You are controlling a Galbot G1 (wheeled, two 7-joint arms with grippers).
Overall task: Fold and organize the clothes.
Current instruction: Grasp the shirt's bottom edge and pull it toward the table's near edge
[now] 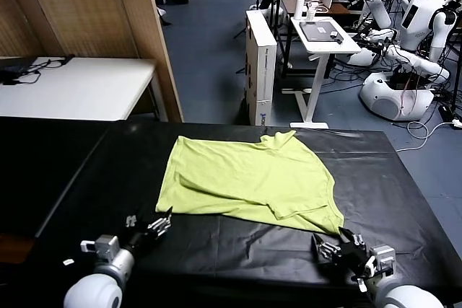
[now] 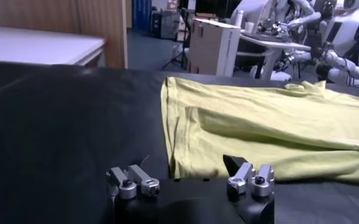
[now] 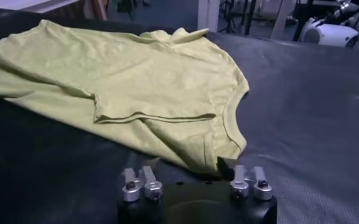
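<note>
One T-shirt (image 1: 249, 182) lies between two empty grippers, left gripper (image 1: 154, 226) and right gripper (image 1: 338, 245).

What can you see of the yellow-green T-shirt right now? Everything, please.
The T-shirt is lime yellow-green, soft knit by its look, short-sleeved with a ribbed round neck on the robot's right side. It lies loosely spread on the black table cover, not yet neatly folded: a sleeve is doubled over the body and creases run across it. No printed graphic shows. Only the cover touches it. The left gripper and right gripper sit open, just short of its near edge, one near each near corner.
</note>
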